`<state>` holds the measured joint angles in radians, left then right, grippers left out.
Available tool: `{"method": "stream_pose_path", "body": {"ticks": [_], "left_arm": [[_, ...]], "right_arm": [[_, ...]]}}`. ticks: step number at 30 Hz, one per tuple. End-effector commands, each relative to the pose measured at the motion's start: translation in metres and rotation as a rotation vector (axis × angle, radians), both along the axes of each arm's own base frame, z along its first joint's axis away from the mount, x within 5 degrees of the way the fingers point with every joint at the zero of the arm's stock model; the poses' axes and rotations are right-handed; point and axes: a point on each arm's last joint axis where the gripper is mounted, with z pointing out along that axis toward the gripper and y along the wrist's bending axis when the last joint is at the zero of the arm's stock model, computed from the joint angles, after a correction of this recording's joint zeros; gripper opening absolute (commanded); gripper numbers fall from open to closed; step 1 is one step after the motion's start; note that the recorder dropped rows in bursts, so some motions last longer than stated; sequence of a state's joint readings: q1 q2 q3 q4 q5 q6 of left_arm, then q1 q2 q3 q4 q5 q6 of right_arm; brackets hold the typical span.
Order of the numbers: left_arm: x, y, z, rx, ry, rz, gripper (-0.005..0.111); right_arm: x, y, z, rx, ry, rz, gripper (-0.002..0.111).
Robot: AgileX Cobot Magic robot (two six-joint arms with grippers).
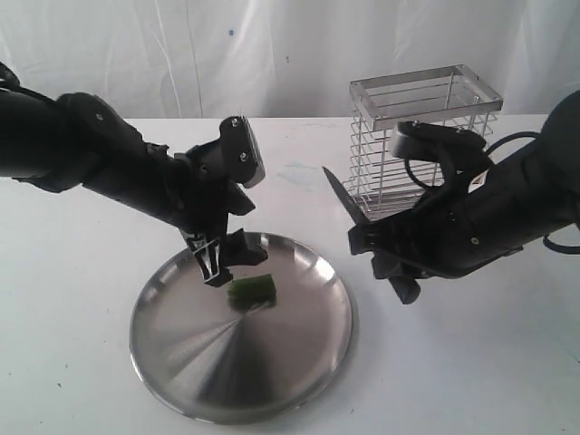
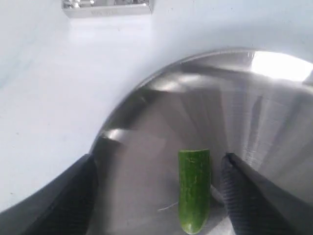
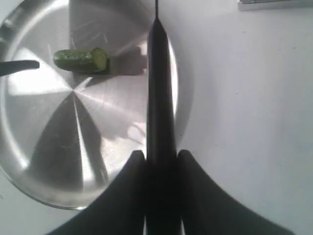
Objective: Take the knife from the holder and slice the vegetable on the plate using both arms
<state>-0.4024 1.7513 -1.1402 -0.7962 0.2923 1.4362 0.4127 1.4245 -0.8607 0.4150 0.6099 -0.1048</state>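
Observation:
A short green cucumber piece (image 1: 251, 291) (image 2: 194, 188) (image 3: 79, 60) lies on the round steel plate (image 1: 272, 381) (image 2: 274, 112) (image 3: 44, 161). My left gripper (image 1: 224, 261) (image 2: 159, 188) hangs open just over the plate, its fingers above the cucumber without touching it. My right gripper (image 1: 376, 249) (image 3: 161, 159) is shut on the knife's black handle (image 3: 160, 88). The blade (image 1: 343, 199) points up and to the left, above the table beside the plate's right rim. The chrome wire holder (image 1: 421, 136) stands behind the right arm.
White tabletop surrounds the plate, with a white curtain at the back. The holder's flat rim shows at the edge of both wrist views (image 2: 107, 7) (image 3: 274, 4). Both black arms reach in from the sides.

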Motion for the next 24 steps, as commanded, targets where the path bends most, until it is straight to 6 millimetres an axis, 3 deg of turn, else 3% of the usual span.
{"method": "stream_pose_path", "body": {"ticks": [1,3,9,13,17,24], "left_arm": [[-0.008,0.007,0.029,-0.041,-0.040,0.004,0.069],[-0.007,0.016,0.037,-0.048,-0.049,0.044,0.058],[0.006,0.069,0.046,-0.132,0.056,0.339,0.002],[0.010,0.099,0.043,-0.205,0.187,0.497,0.000],[0.009,0.117,0.037,-0.215,0.224,0.559,0.000],[0.005,0.119,0.021,-0.357,0.268,0.675,0.000]], "right_arm": [[-0.007,0.020,0.004,0.045,-0.012,-0.017,0.000],[-0.010,0.028,0.004,0.058,-0.017,-0.038,0.000],[-0.024,0.059,-0.005,0.086,0.024,-0.030,0.000],[-0.038,0.086,-0.025,0.064,0.094,0.009,0.000],[-0.052,0.099,-0.027,0.044,0.098,0.007,0.000],[-0.057,0.098,-0.030,-0.060,0.054,-0.044,0.000]]}}
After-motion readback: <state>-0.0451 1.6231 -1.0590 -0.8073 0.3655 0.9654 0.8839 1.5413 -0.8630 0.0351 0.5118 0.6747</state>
